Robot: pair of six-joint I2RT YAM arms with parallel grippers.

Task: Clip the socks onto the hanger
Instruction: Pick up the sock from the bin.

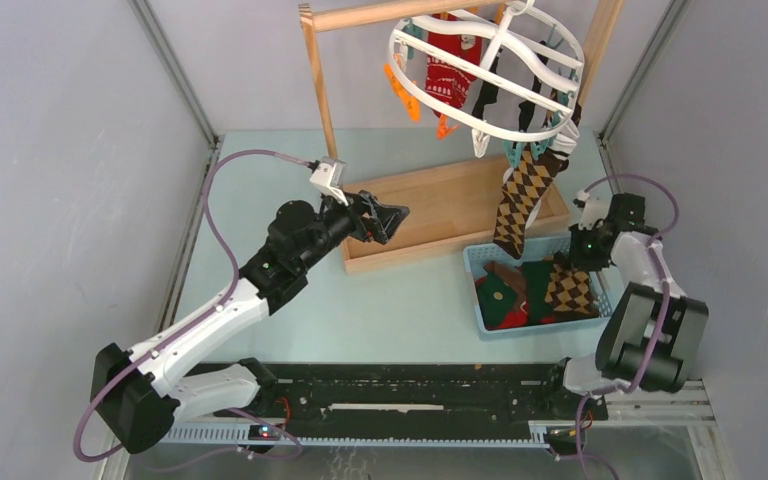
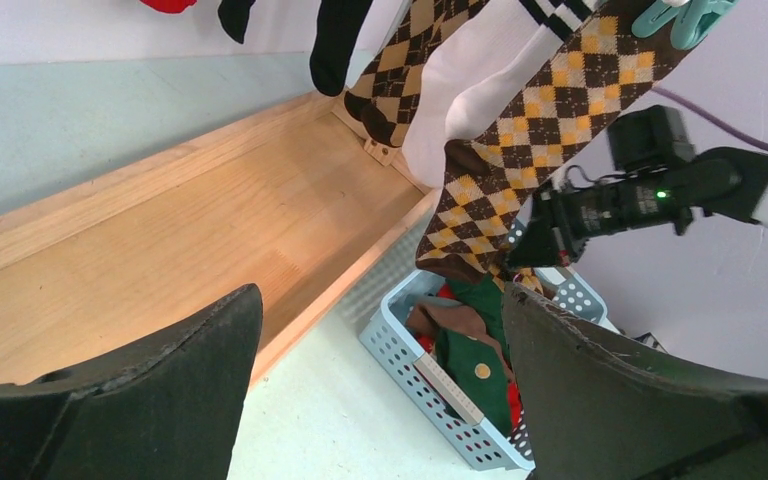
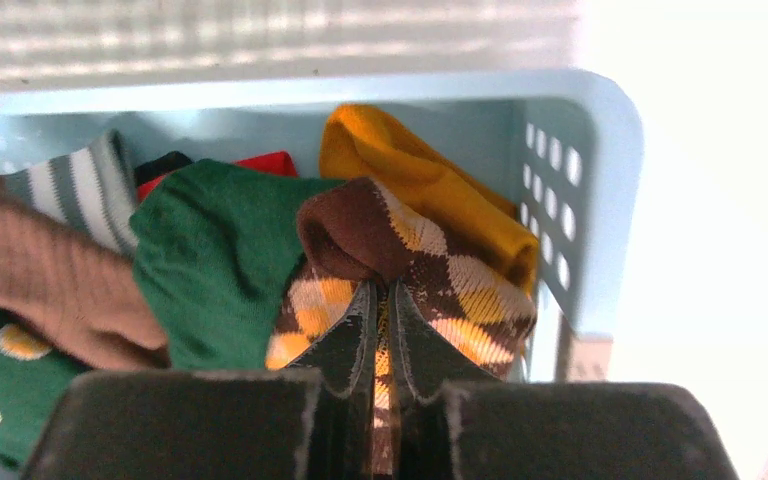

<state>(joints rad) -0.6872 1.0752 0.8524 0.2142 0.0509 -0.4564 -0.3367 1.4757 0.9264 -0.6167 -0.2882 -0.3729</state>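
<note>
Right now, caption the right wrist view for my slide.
Right pincer pinches an argyle sock inside the blue basket.

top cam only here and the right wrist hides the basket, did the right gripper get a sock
observer: yes, the right wrist view shows the right gripper pinched shut on a fold of the brown argyle sock inside the basket.
operator: anything else caught in with it
observer: no, a mustard sock lies behind it and a green sock beside it, both outside the fingers.
</note>
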